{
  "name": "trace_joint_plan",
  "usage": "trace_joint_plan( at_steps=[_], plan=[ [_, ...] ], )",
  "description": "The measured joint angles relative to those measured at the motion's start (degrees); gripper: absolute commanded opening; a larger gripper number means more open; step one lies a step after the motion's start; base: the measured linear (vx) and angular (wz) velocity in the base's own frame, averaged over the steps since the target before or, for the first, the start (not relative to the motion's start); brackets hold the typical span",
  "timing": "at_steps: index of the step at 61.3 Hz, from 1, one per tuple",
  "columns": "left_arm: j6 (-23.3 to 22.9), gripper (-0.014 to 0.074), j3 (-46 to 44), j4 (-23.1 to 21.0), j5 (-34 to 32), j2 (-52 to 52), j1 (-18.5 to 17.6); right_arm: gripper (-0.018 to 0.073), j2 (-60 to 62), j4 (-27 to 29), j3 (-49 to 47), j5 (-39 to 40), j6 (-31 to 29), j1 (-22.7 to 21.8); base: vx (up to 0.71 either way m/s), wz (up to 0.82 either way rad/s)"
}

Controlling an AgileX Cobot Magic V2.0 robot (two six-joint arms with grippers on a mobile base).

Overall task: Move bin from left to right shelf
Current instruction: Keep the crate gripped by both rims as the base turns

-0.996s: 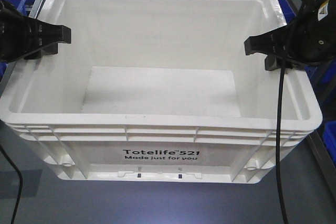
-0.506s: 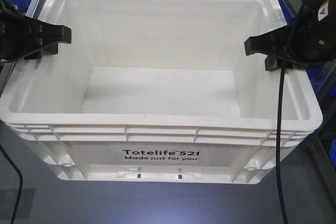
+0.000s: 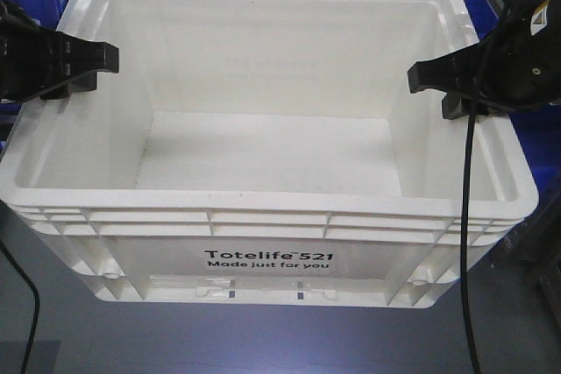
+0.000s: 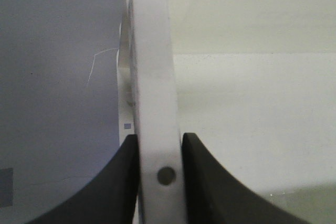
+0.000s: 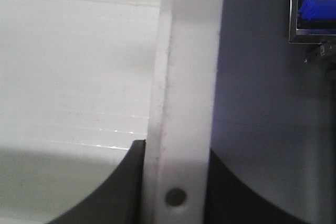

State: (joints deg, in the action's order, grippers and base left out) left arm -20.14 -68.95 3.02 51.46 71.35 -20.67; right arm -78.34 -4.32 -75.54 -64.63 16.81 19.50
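Left end effector [image 3: 98,70] and right end effector [image 3: 431,92] each clamp the bin [image 3: 272,256] by its stiff rim; empty, probably light.

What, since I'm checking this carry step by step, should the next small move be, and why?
Probably carry the bin slightly toward the robot's right without opening either gripper: the left gripper clamps its left rim, the right gripper its right rim, and it is empty, so the hold looks balanced.
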Motion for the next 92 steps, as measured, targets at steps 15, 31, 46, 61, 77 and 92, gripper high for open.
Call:
trace_joint_plan(
  at_steps=[15,31,46,61,77,92],
  plan=[
    [0.0,0.0099,0.0,-0.2,0.0,0.0,0.0,0.0024,0.1,0.1,0.0,-0.9,0.1,0.0,0.25,0.08],
    [0.0,0.0099,0.0,-0.2,0.0,0.0,-0.1,0.0024,0.1,0.2,0.0,-1.1,0.2,0.0,0.31,0.09],
    [0.0,0.0099,0.0,-0.2,0.0,0.0,-0.2,0.0024,0.1,0.2,0.0,-1.4,0.2,0.0,0.37,0.12],
    [0.0,0.0099,0.0,-0.2,0.0,0.0,-0.2,0.0024,0.1,0.2,0.0,-1.8,0.2,0.0,0.40,0.16],
    [0.0,0.0099,0.0,0.0,0.0,0.0,-0.2,0.0024,0.1,0.4,0.0,-1.5,0.2,0.0,0.34,0.05],
    [0.0,0.0099,0.0,0.0,0.0,0.0,-0.2,0.0024,0.1,0.3,0.0,-1.7,0.2,0.0,0.27,-0.16]
  ],
)
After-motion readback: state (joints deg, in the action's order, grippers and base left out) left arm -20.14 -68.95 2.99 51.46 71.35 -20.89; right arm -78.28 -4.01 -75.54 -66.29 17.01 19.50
